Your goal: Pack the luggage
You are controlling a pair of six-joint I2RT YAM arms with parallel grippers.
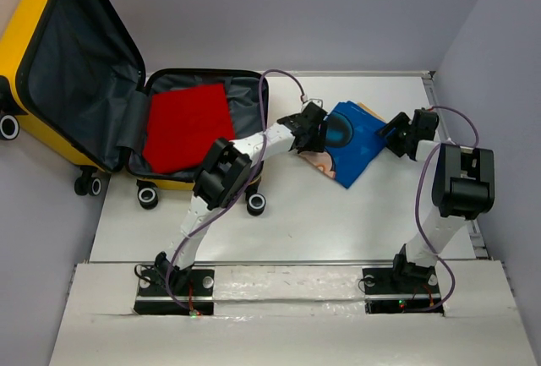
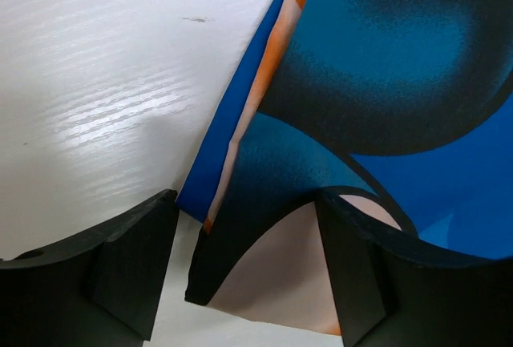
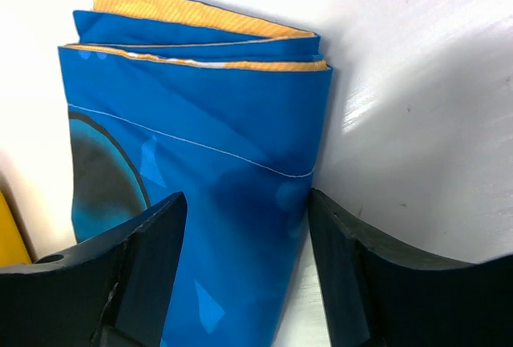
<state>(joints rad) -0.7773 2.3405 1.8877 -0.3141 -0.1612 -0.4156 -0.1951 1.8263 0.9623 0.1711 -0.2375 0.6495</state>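
Observation:
The yellow luggage lies open at the far left, its lid propped up and showing dark grey lining. A folded red cloth rests in its lower half. To the right, a folded blue printed garment lies on the white table. My left gripper is open at the garment's left corner, which sits between the jaws. From the other side, my right gripper is open astride the garment's folded edge, and fabric fills the gap.
The left arm's elbow hangs over the luggage's near rim and its caster wheels. The right arm's elbow stands near the table's right edge. Grey walls close in behind and on both sides. Bare white table lies in front of the garment.

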